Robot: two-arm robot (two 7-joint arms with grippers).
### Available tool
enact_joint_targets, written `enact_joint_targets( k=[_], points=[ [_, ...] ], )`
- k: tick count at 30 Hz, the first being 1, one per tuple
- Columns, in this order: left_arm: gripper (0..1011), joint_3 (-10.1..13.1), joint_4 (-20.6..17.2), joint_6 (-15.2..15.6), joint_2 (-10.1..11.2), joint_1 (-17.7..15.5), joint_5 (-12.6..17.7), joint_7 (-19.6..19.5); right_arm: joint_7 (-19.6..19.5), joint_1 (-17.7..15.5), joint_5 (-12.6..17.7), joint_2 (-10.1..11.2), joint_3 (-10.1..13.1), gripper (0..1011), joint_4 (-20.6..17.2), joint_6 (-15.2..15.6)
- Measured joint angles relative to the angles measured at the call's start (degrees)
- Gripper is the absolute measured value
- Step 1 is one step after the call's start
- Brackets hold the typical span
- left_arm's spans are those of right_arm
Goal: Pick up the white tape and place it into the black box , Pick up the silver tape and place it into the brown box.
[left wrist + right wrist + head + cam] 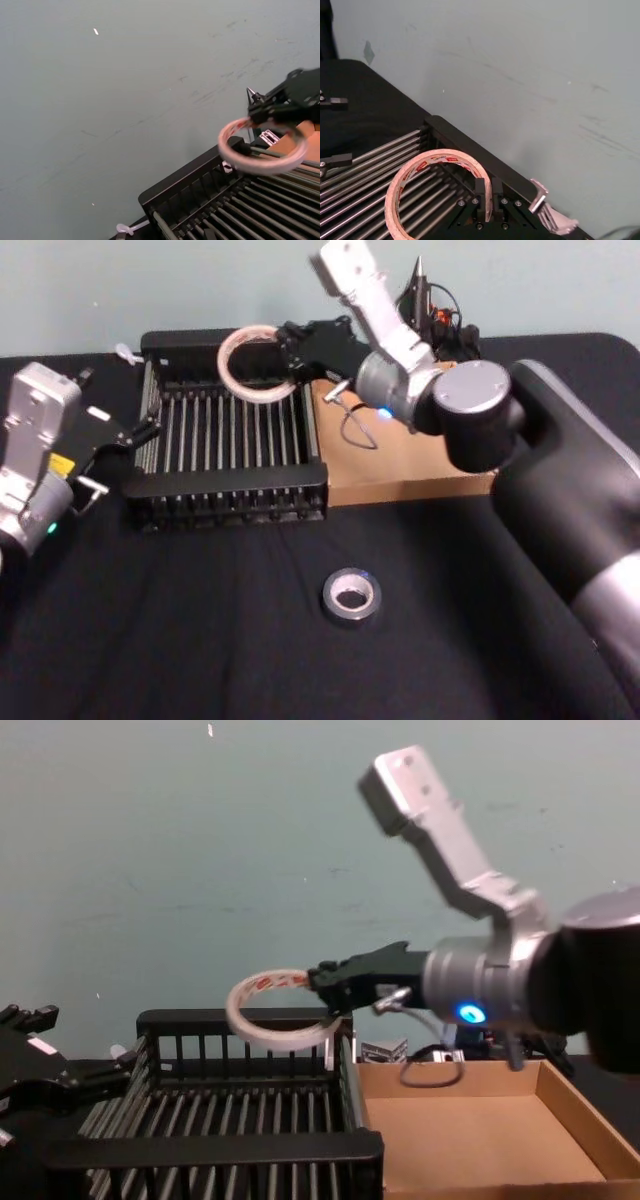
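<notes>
My right gripper (292, 358) is shut on the white tape (253, 364), a thin whitish ring with red print. It holds the ring tilted in the air above the far part of the black box (228, 490). In the right wrist view the fingertips (481, 192) pinch the rim of the white tape (415, 172). The chest view shows the white tape (272, 1010) hanging just above the crate's back rim (240, 1019). The silver tape (351, 595) lies flat on the black table, in front of both boxes. The brown box (405, 462) stands right of the crate. My left gripper (125, 445) waits open beside the crate's left wall.
A black cloth covers the table (200, 640). A loose cable (358, 430) hangs from my right arm over the brown box. Electronics and wires (435, 310) stand behind the brown box. A pale wall (200, 840) rises behind the table.
</notes>
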Motion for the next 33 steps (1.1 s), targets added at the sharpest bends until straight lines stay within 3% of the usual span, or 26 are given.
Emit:
enact_joint_targets(
  k=[5, 10, 25, 33],
  points=[
    [1001, 0.0, 0.0, 0.0, 0.0, 0.0, 0.0, 0.0, -0.6, 2.1, -1.7, -2.6, -0.7, 82, 5.4, -1.1],
    [1001, 0.0, 0.0, 0.0, 0.0, 0.0, 0.0, 0.0, -0.7, 2.6, -2.7, -3.6, -0.9, 82, 7.7, -1.6],
    [1001, 0.0, 0.0, 0.0, 0.0, 0.0, 0.0, 0.0, -0.5, 2.5, -3.4, -3.7, -0.9, 85, 8.1, -1.9],
    [1001, 0.0, 0.0, 0.0, 0.0, 0.0, 0.0, 0.0, -0.4, 2.5, -3.3, -3.7, -0.9, 319, 8.0, -1.8]
  ],
)
